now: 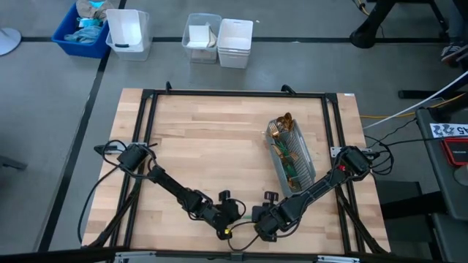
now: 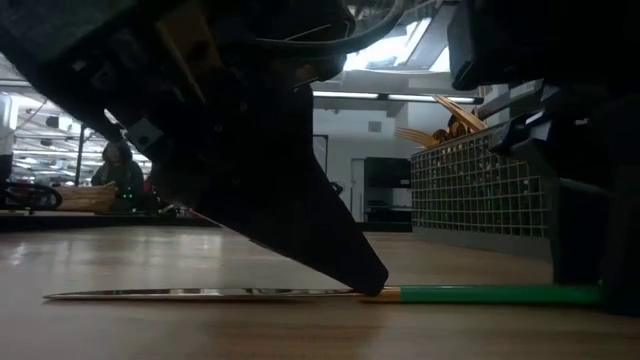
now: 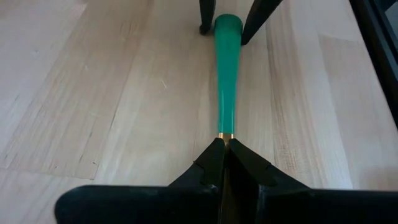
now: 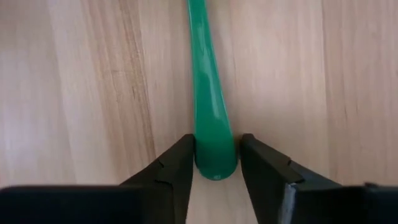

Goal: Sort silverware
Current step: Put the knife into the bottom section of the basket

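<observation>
While one gold-bladed knife with a slim teal-green plastic handle (image 3: 226, 81) lies flat on the pale wooden surface (image 1: 212, 139) at lower centre of the high view, a handover seems underway. Left end effector (image 3: 223, 146) is pinched together at the blade-handle joint; right end effector (image 4: 216, 163) straddles the handle tip, apart, needing to close.

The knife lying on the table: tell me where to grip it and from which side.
Grip the knife by its thick green handle end, coming straight down from above: it lies flat, and the blade is too thin. The right pincer already straddles that end; the left pincer pinches the blade-handle joint.
</observation>
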{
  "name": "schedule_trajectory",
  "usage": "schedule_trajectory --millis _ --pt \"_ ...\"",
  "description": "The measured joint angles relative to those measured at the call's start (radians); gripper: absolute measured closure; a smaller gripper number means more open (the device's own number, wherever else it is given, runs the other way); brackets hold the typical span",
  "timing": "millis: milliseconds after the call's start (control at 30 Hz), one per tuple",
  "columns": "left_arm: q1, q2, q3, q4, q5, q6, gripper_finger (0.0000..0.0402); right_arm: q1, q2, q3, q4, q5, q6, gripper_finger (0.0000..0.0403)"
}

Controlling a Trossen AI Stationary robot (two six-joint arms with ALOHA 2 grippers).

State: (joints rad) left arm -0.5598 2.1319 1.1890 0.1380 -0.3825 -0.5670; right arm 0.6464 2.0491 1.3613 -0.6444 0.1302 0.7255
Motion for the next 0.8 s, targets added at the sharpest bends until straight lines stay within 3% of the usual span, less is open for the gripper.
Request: schedule_trajectory --millis 233,800 --pt "-0.009 -0.004 -0.003 0.064 0.004 0.154 0.0391 0.000 0.001 0.000 0.003 -0.014 -0.005 0.0329" --pt "-0.023 -0.012 -0.002 0.078 0.006 0.208 0.0391 -0.001 0.000 -0.001 0.030 -0.066 0.002 0.0390"
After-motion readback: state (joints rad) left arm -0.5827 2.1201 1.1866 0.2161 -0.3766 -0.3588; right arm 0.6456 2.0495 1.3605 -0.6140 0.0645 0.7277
